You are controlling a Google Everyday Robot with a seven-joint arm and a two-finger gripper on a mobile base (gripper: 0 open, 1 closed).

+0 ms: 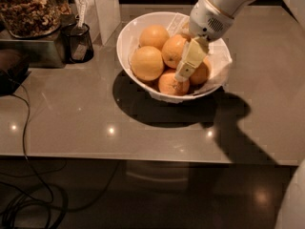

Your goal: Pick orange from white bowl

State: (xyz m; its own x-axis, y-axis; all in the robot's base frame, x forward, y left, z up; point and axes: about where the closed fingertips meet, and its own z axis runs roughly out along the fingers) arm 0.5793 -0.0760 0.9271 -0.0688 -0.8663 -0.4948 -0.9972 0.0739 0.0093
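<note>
Where the desk [71, 113] runs back toward its far edge, a little right of the middle, the white bowl [125, 42] stands, lined with crinkled white paper [220, 61] and casting a dark shadow toward the near edge. Five fruits can be made out in it. The orange [171, 50] sits at the centre of the pile. It touches a large orange [147, 63] on the side of the left edge, and another orange [153, 35] lies behind it toward the far edge. A smaller orange [170, 85] lies just in front of it, toward the near edge, and a fifth orange [202, 74] is partly hidden on the right. The gripper [188, 61] comes down into the bowl from the direction of the far right corner. Its white wrist housing [209, 19] hangs over the bowl's far right rim. Its pale yellow end lies slantwise against the right flank of the orange, reaching down to just above the smaller orange. Whether the gripper is spread, pressed together or pinching the fruit cannot be told, since its far side is hidden. At the far left corner stand a glass jar of nuts [28, 8] and, beside it, a black mesh cup [78, 43]. A white upright box [107, 8] stands between the cup and the bowl. Dark cables [28, 194] trail below the near left corner.
</note>
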